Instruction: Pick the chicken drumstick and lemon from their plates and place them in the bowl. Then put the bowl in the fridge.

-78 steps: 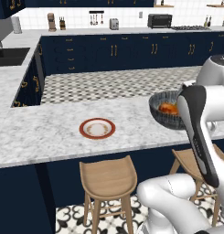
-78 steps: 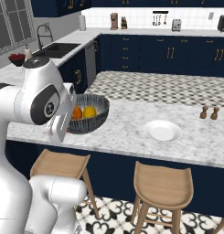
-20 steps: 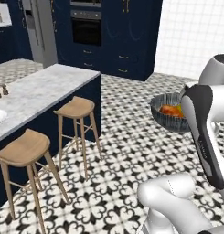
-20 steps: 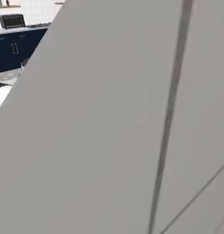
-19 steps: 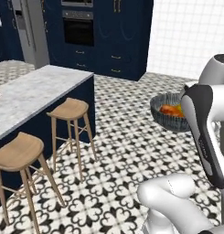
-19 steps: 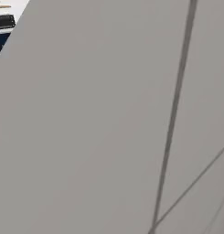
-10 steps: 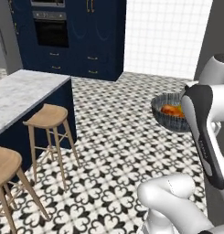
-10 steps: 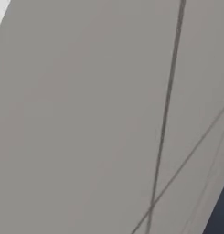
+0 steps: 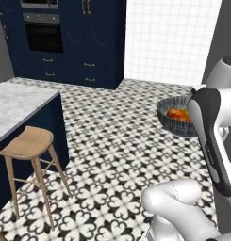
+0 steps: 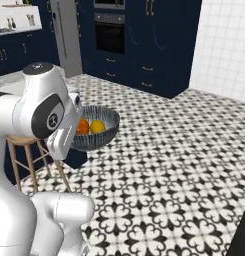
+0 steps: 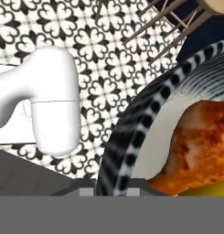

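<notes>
The robot's two-finger gripper [image 11: 117,189] is clenched on the rim of the round deep dark-grey speckled bowl [image 10: 105,134], holding it level in mid-air above the black-and-white patterned floor tiles [image 10: 164,165], near a wooden stool [image 9: 28,143]. Inside the bowl lie the glossy orange-brown chicken drumstick [image 11: 198,146] and, touching it, the small yellow lemon [image 10: 97,126]. Which way the drumstick's long axis points cannot be made out, since its bone end is hidden.
</notes>
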